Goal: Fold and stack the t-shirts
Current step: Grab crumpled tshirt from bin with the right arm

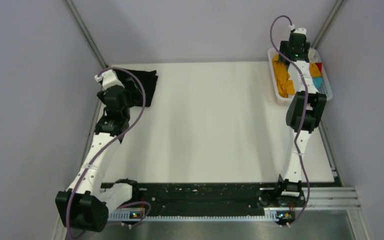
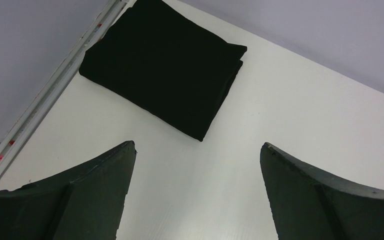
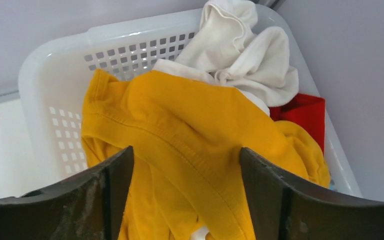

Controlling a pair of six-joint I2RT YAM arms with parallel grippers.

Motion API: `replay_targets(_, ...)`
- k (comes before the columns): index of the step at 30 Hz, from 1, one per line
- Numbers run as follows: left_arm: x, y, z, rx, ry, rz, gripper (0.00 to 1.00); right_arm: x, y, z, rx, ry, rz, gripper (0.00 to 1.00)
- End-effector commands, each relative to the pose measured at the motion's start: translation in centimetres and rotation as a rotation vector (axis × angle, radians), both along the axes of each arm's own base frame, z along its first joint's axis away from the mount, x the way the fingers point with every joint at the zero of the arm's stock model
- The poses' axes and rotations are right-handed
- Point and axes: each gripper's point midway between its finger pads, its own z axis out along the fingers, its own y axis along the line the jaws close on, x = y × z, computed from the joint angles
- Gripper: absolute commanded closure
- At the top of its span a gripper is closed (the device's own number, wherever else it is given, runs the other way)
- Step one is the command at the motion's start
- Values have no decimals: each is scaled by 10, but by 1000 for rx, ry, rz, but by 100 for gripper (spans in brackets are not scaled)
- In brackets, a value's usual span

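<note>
The right tool [image 3: 186, 150] sits in the basket [image 3: 55, 65] at the far right of the desk [image 1: 210, 125], jaws apart astride a ridge of the yellow shirt [image 3: 150, 100], which lies over a white shirt [image 3: 240, 55]. It should pinch only that yellow ridge, deeply, then lift straight so nothing else drags out. The left tool [image 2: 198, 145] hovers wide open and empty near the folded black shirt [image 2: 165, 65].

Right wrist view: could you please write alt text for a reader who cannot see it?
A crumpled orange-yellow t-shirt lies heaped in a white mesh basket, with the right gripper poised over it, its dark fingers apart on either side of a fold. A white t-shirt lies behind and a red t-shirt shows at the right.
</note>
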Motion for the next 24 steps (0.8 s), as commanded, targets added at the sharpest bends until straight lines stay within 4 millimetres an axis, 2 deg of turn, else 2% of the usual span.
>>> replay_targets(1, 6, 5, 30, 6, -82, 21, 1, 17, -6, 13, -109, -9, 57, 28)
replay_targets(6, 6, 6, 29, 15, -73, 23, 1, 18, -7, 0, -113, 24, 65, 44)
replay_targets(10, 7, 7, 31, 18, -75, 30, 1, 21, -9, 7, -118, -3, 51, 76)
replay_targets(12, 7, 6, 33, 15, -79, 25, 1, 23, -10, 22, -120, -35, 42, 89)
replay_targets(13, 7, 6, 34, 12, -82, 25, 1, 23, -10, 33, -122, -58, 36, 94)
replay_targets(17, 8, 4, 35, 2, -88, 17, 1, 20, -8, 94, -133, -181, 38, 100)
replay_targets(21, 8, 2, 36, -15, -100, 14, 1, 3, -4, 160, -133, -303, 30, 100)
replay_targets(24, 8, 1, 36, -33, -114, 16, 1, -13, 10, 210, -134, -399, 51, 100)
